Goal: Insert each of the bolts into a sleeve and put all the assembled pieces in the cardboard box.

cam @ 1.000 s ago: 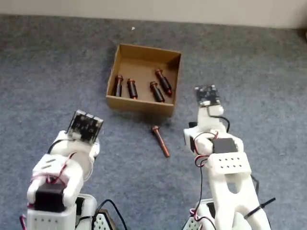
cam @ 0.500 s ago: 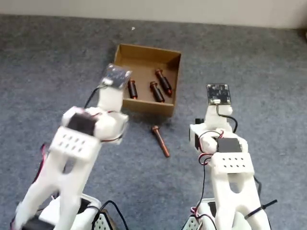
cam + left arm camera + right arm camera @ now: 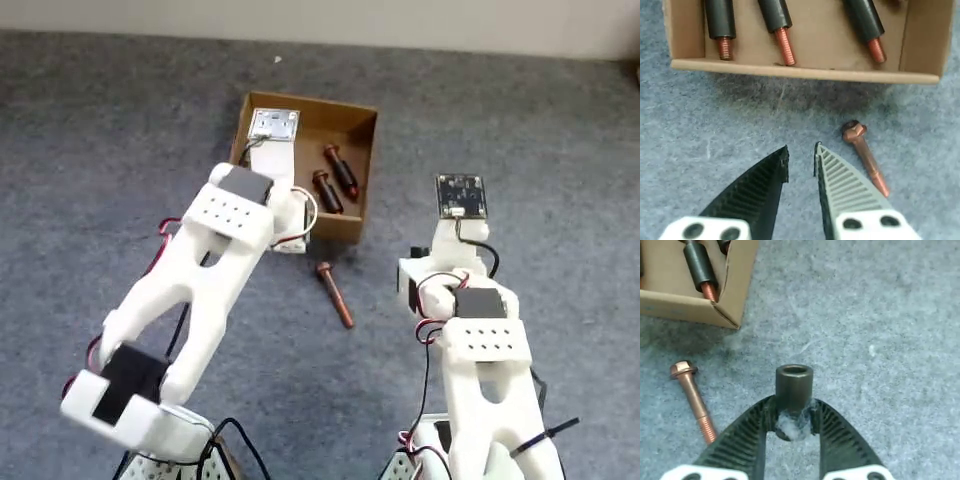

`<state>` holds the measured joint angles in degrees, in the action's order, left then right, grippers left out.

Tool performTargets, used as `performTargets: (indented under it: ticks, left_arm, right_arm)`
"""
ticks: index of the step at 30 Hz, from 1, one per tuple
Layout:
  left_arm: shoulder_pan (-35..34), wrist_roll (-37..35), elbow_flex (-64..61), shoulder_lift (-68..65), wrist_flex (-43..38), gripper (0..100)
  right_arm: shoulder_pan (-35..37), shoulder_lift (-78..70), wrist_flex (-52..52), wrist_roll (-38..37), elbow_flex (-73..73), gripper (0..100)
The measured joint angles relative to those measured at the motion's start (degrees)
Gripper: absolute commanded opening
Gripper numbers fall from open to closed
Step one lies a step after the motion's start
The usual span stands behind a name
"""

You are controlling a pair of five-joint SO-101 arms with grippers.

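Left gripper [image 3: 801, 156] narrowly parted, empty, over carpet [image 3: 715, 125] just short of cardboard box [image 3: 805, 72]. Loose bolt [image 3: 865, 159] lay just beside its grey finger, head toward box, shank slanting away. Right gripper [image 3: 792, 415] clamped empty sleeve [image 3: 794, 382], open end clear of jaws. Left arm looked nearer bolt.

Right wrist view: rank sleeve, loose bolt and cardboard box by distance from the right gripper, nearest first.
1. sleeve: upright, clamped in the right gripper.
2. loose bolt: lying on the carpet, toward the left arm's side.
3. cardboard box: farthest, beyond the bolt's head.
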<state>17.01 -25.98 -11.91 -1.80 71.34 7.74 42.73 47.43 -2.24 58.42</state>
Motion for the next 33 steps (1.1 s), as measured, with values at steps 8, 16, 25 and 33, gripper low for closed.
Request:
performTargets:
  ticks: [8, 16, 25, 33]
  left_arm:
    - [0.2, -2.5, 5.9, -7.5, 0.0, 25]
    - [5.8, -6.9, 6.2, -13.2, 0.0, 27]
    - [8.7, -9.3, 6.5, -21.5, 0.0, 27]
    - [9.1, -11.2, 11.0, -26.8, -0.9, 27]
  right_arm:
    - [0.0, 0.0, 0.0, 0.0, 0.0, 0.5]
    - [0.0, 0.0, 0.0, 0.0, 0.0, 0.5]
    - [0.0, 0.0, 0.0, 0.0, 0.0, 0.6]
    - [0.0, 0.0, 0.0, 0.0, 0.0, 0.6]
